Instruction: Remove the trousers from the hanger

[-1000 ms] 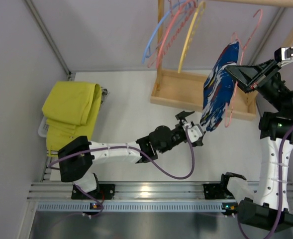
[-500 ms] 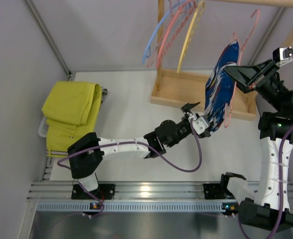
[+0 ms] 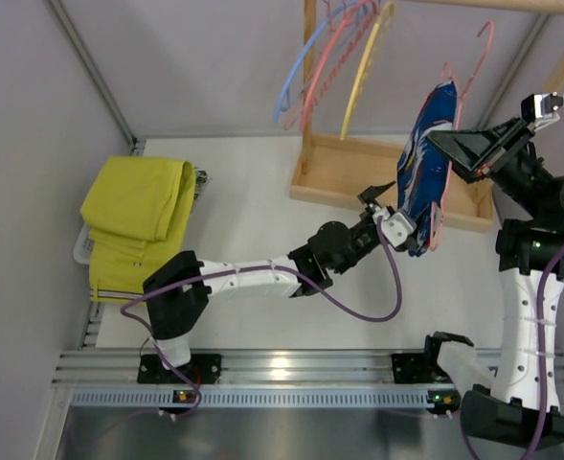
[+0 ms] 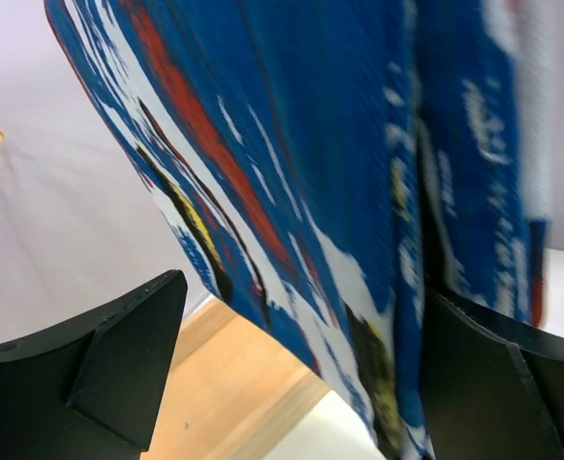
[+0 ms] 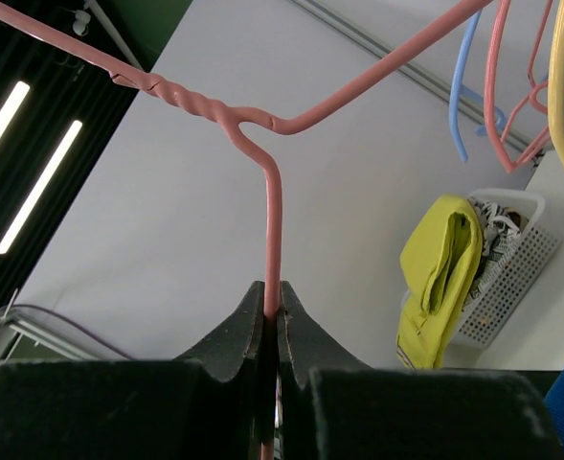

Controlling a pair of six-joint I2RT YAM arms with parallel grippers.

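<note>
1. The right end effector (image 5: 273,292) is pinched shut on one arm of the pink hanger (image 5: 272,211), holding it up in the air.
2. The trousers (image 3: 423,168) hang draped over that hanger, by the right end of the wooden tray (image 3: 344,182) on the bench (image 3: 243,220).
3. The left end effector (image 4: 301,316) is spread wide and grips nothing; the trousers' lower part hangs between its fingers.
</note>
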